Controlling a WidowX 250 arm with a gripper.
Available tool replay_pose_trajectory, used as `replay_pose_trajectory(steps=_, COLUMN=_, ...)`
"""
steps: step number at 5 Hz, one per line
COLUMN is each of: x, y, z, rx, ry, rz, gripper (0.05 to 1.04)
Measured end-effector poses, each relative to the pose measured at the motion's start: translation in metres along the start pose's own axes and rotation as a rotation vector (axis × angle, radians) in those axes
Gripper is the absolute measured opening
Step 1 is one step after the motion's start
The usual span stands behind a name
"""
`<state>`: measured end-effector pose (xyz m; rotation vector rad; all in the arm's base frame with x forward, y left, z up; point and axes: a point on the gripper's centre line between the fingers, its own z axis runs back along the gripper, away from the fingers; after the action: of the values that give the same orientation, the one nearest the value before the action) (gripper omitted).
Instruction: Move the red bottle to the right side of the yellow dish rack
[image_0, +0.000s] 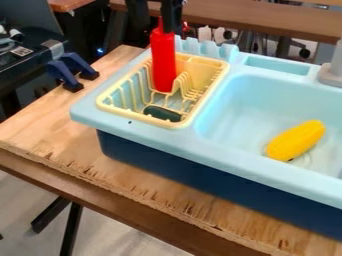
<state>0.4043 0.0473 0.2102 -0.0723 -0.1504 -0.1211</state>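
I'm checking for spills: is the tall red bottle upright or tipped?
Upright: the tall red bottle has its narrow neck at the top, by the black gripper, and its wide body down in the yellow dish rack.

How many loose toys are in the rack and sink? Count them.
3: a red bottle, upright at the yellow rack's prongs; a dark green item near its front; yellow corn in the sink. Rack ribs may hide more.
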Motion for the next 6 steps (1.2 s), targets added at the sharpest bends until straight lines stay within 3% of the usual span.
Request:
replay_pose_trajectory(steps=1, x=0.003, y=0.001, z=-0.003, rx=0.008, ry=-0.014, rz=0.008, gripper=0.952)
replay_pose_trajectory(steps=2, x=0.004, y=0.004, z=-0.013, rx=0.003, ry=0.007, rz=0.029, gripper=0.673)
replay_pose_trajectory(steps=3, x=0.006, y=0.006, z=-0.011, rx=0.003, ry=-0.003, rz=0.041, gripper=0.562)
replay_pose_trajectory(steps=6, x=0.0, y=0.003, z=-0.005, rx=-0.006, ry=-0.019, rz=0.047, gripper=0.562)
